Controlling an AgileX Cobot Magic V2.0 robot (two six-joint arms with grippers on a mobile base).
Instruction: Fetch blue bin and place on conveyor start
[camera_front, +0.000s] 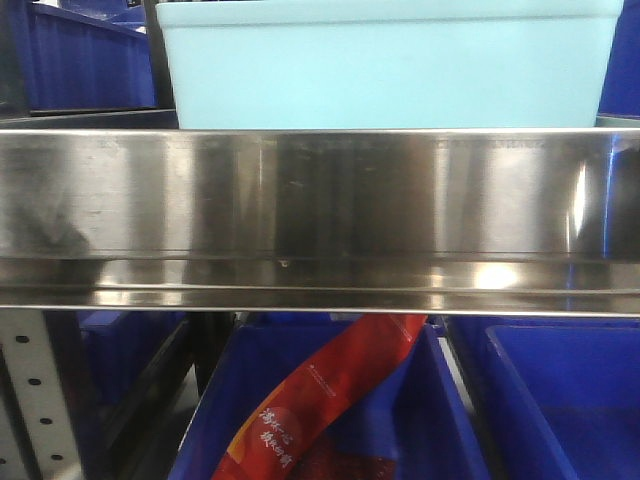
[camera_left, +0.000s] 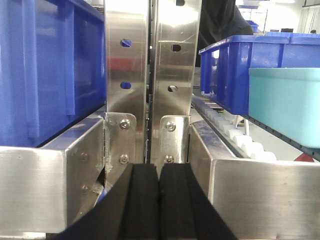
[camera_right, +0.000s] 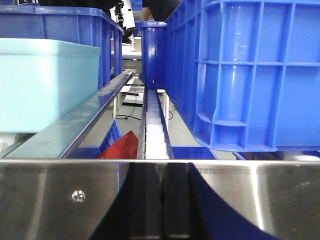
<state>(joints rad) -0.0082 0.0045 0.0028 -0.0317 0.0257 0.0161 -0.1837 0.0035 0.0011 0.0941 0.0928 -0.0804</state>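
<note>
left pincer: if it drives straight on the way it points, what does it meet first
Most likely the paired steel uprights dead ahead of the shut left pincer, near their bolted feet; depth is unclear.

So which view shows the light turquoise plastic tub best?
Exterior front-facing: the light turquoise plastic tub spans most of the frame's top, above the shiny steel rail. Each wrist view catches only one cropped end at its edge.

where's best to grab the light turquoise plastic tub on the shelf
Probably take the light turquoise plastic tub by its two end walls under the rolled rim, one arm per side, from the front above the shiny steel rail, which hides its base; open space shows beside both ends.
</note>
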